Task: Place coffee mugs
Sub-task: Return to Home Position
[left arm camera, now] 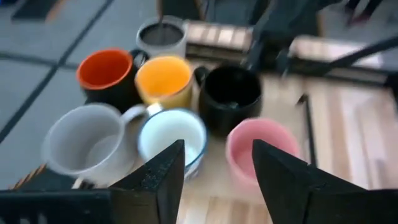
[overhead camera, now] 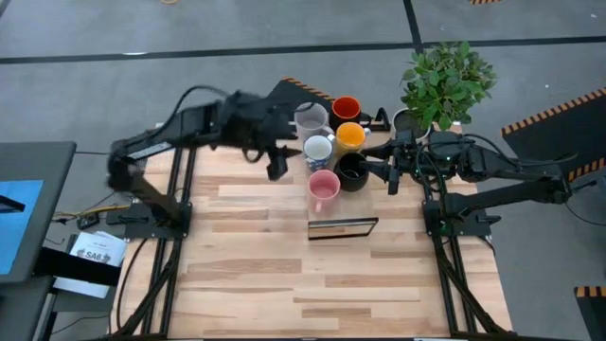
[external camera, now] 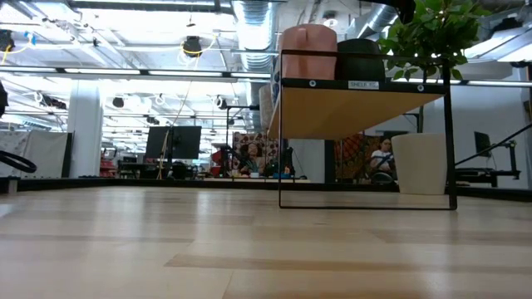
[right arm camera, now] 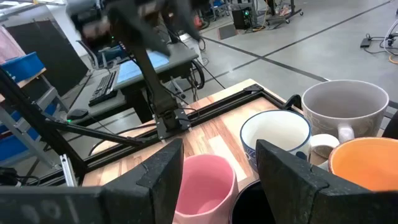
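Wooden shelf (external camera: 357, 112) at the far side of the table (overhead camera: 256, 275) carries all six mugs, packed in two rows. The grey mug (overhead camera: 311, 117), white mug (overhead camera: 318, 149) and pink mug (overhead camera: 324, 189) are towards my left arm. The red mug (overhead camera: 346, 107), yellow mug (overhead camera: 350, 136) and black mug (overhead camera: 353, 171) are towards my right, near the plant (overhead camera: 447, 78). My left gripper (left arm camera: 217, 149) hangs just beside the white mug, jaws partly open with nothing between them. My right gripper (right arm camera: 219, 149) sits close by the black mug, likewise parted and empty.
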Controlling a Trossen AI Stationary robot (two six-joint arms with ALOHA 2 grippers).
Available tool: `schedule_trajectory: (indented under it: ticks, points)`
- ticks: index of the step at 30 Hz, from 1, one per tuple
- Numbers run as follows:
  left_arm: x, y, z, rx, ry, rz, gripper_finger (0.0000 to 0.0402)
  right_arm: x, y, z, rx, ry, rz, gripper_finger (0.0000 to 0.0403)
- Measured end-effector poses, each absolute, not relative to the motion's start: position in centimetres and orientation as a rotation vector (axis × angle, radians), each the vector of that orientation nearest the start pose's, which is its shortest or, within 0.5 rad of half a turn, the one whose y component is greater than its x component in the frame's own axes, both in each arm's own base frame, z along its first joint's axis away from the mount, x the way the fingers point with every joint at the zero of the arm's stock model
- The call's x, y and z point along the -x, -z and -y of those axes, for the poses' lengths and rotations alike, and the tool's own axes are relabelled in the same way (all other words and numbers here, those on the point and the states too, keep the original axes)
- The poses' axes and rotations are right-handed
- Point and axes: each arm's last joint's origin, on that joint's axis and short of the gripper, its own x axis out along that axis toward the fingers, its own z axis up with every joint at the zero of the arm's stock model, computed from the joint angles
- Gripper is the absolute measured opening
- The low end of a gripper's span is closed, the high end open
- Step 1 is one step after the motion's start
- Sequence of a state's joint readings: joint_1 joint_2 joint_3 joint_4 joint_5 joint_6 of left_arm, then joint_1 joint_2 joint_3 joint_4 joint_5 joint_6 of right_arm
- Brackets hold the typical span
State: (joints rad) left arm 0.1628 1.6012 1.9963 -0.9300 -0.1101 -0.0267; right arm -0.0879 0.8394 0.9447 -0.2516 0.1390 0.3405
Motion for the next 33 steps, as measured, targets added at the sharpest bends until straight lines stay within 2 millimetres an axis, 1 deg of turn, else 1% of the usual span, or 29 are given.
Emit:
schedule_trajectory:
  ticks: [2,4,8,10,13,14,16,18,21,26,33]
  points:
    - [-30.2,-45.0,-4.6,0.051,-0.257,-0.430,0.0161,-17.5,-37.1,1.9,-0.335,0.249,-0.107,0.0226]
    - [-29.0,-42.5,-4.0,0.069,-0.239,-0.324,0.0145,-17.5,-37.1,1.9,-0.335,0.249,-0.107,0.0226]
    - [-26.0,-37.2,-3.0,0.104,-0.215,-0.077,0.0103,-17.5,-37.1,1.9,-0.326,0.249,-0.108,0.0226]
    - [-24.2,-35.0,-2.9,0.124,-0.220,0.054,0.0076,-17.5,-37.1,1.9,-0.325,0.249,-0.108,0.0226]
    - [-21.7,-32.2,-2.9,0.137,-0.222,0.215,0.0024,-17.5,-37.1,1.9,-0.307,0.248,-0.110,0.0226]
    - [-20.9,-31.4,-2.9,0.152,-0.227,0.248,0.0012,-17.5,-37.1,1.9,-0.302,0.248,-0.110,0.0226]
    - [-19.6,-29.8,-2.9,0.193,-0.253,0.286,0.0005,-17.5,-37.1,2.0,-0.300,0.247,-0.110,0.0224]
    - [-18.4,-28.7,-2.8,0.205,-0.272,0.294,0.0001,-17.5,-37.1,1.9,-0.299,0.247,-0.110,0.0220]
    - [-17.0,-28.0,-2.7,0.221,-0.290,0.300,0.0000,-17.5,-37.1,1.9,-0.299,0.248,-0.112,0.0212]
    - [-15.3,-27.9,-2.5,0.222,-0.300,0.269,0.0000,-17.5,-37.1,1.9,-0.299,0.248,-0.113,0.0200]
    - [-12.5,-27.2,-2.1,0.257,-0.330,0.164,0.0000,-17.5,-37.1,1.9,-0.300,0.247,-0.113,0.0179]
